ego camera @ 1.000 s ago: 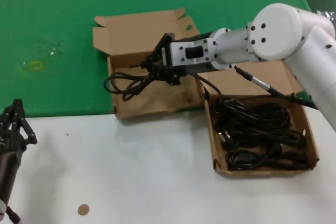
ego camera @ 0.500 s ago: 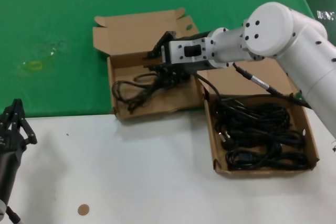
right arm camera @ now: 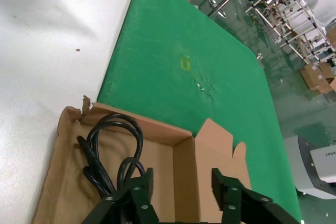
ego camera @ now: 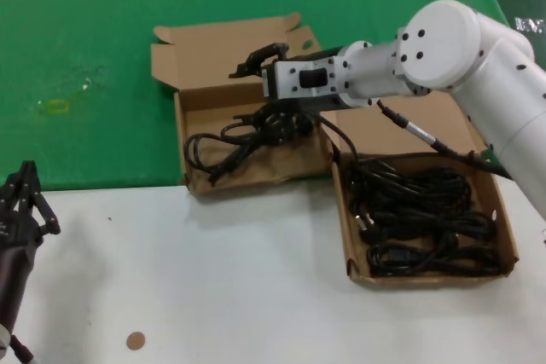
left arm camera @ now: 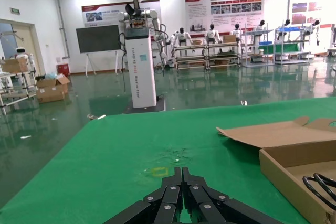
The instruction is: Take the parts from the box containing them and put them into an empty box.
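1. The right claw (ego camera: 256, 91) hangs over the shallow cardboard box (ego camera: 198, 178), its black linkage fingers partly open and grasping nothing; the right wrist view shows a clear gap between the two fingers (right arm camera: 137, 190).
2. Directly beneath that claw lies one black power cord (ego camera: 223, 141), a glossy rubbery bundle in loose loops. It rests inside the shallow box, its loops reaching toward the box's wall on the side away from the arm.
3. That box is plain brown corrugated board, matte, with a hinged lid (ego camera: 226, 49) laid open beyond the claw; the lid has cut tabs and a wavy edge. One front corner looks torn in the right wrist view.
4. Back along the white, smooth-shelled right arm (ego camera: 444, 49) sits the second cardboard box (ego camera: 508, 236), deeper-walled, holding the remaining cords (ego camera: 422, 219), a dense tangle of black coils with chunky moulded plugs.
5. Both boxes rest on the tabletop (ego camera: 256, 279), white and smooth at the front, covered in green felt-like cloth (ego camera: 94, 57) behind.
6. The left claw (ego camera: 24, 202) hovers above the tabletop's left side, well apart from both boxes, its fingers pressed together and clenched on nothing.
7. Wall posters in the left wrist view carry writing too small to read.
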